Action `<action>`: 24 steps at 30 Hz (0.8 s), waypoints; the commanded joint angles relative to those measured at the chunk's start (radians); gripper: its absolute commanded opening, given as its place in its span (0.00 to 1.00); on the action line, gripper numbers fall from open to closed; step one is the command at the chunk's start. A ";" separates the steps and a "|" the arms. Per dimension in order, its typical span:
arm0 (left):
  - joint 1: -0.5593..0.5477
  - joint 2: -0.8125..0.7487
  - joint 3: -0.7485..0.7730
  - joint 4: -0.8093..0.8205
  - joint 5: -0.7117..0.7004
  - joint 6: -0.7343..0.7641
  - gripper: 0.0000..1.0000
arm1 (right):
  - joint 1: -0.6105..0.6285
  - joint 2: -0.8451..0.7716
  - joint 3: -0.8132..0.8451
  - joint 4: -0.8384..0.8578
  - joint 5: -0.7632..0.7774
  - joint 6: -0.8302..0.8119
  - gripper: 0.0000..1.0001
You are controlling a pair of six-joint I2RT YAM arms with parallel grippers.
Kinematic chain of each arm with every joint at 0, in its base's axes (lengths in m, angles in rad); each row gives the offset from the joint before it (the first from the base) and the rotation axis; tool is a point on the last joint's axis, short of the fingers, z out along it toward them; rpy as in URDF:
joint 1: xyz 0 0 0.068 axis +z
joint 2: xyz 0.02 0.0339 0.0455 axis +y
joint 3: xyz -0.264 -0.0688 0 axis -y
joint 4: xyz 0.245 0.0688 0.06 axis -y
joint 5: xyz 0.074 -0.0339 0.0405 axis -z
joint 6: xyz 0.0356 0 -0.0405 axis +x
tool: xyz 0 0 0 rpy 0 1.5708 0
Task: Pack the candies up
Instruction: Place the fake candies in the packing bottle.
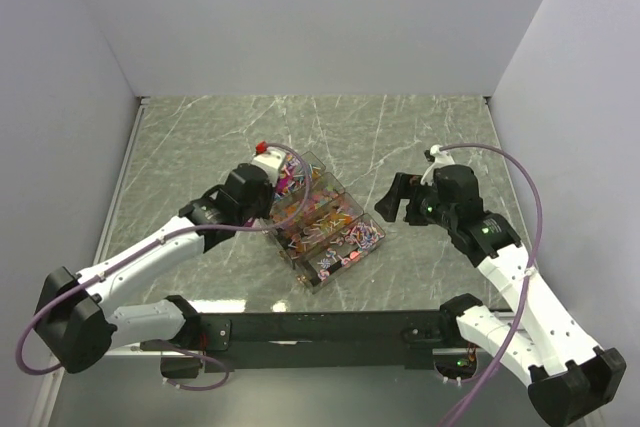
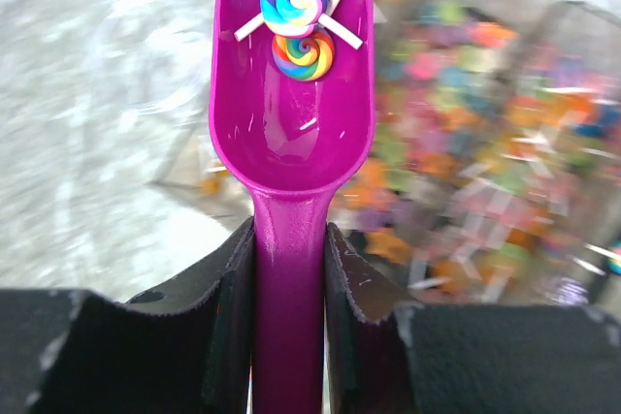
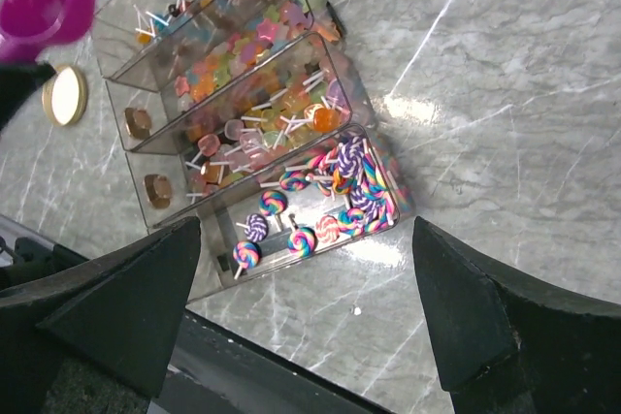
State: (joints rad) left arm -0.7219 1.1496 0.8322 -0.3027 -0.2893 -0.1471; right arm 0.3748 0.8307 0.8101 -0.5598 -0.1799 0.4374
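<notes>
The bench (image 1: pixel 420 137) is grey-green marble and fills the centre of the top view. A clear four-compartment box (image 3: pixel 116 46) lies diagonally at the centre of that view.

The left claw (image 2: pixel 288 269) is at the lower centre of the left wrist view, closed on the handle of the magenta scoop (image 2: pixel 291 123). The bowl of the scoop points to the top of the frame, beside the blurred box.

The right claw (image 3: pixel 306 239) stands wide apart and grips nothing. Its fingers occupy the lower left and lower right of the right wrist view, above the box.

A round tan lid (image 3: pixel 65 96) lies on the bench at the left edge of that view, just beside the box.

The candies (image 3: pixel 262 133) fill all four compartments. A few swirl lollipops lie in the scoop bowl.
</notes>
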 commanded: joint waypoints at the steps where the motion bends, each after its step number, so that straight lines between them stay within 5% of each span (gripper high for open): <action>1: 0.059 0.015 0.054 -0.038 -0.057 0.064 0.01 | -0.005 -0.022 -0.008 0.057 -0.026 -0.014 0.95; 11: 0.260 0.113 0.123 -0.110 -0.088 0.207 0.01 | -0.005 -0.071 -0.025 0.058 -0.030 -0.069 0.96; 24: 0.272 0.209 0.199 -0.213 -0.155 0.323 0.01 | -0.004 -0.117 -0.043 0.066 -0.013 -0.092 0.96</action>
State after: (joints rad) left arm -0.4492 1.3449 0.9714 -0.5068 -0.4004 0.1307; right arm 0.3748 0.7315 0.7773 -0.5316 -0.2005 0.3672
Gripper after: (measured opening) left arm 0.324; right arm 0.963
